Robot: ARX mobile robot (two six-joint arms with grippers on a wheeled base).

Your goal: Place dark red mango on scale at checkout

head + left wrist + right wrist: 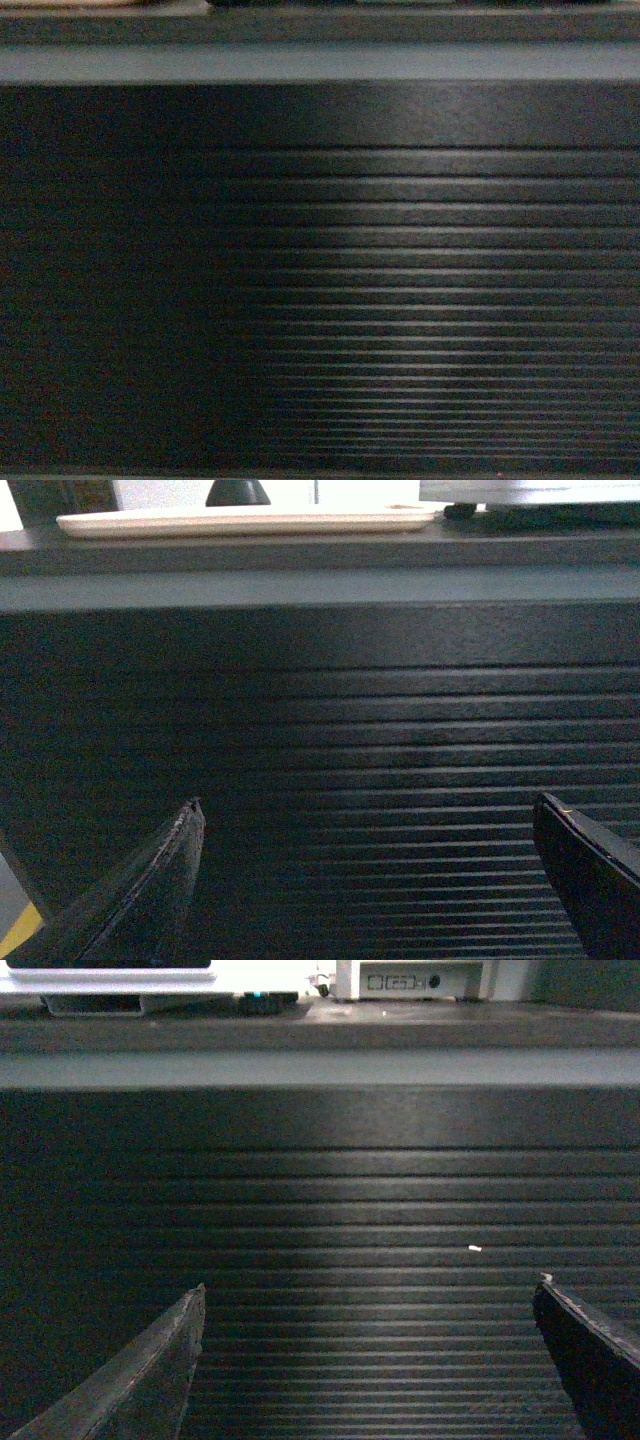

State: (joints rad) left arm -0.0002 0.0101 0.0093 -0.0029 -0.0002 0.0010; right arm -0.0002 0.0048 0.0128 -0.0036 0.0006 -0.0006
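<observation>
both grippers held level and pointed straight ahead, left gripper (pixel 365 825) with jaws spread wide and nothing between the fingertips (pixel 185 830), right gripper (pixel 370 1300) spread just as wide and likewise bare (neither arm visible from the head camera, only the dark finger ends in each wrist view).

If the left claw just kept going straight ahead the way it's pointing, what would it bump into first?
Most likely the ribbed black front panel of the checkout counter, which fills the view between the left gripper's open, empty jaws. The beige tray on top sits well above that line. How far off the panel is, I can't tell.
</observation>
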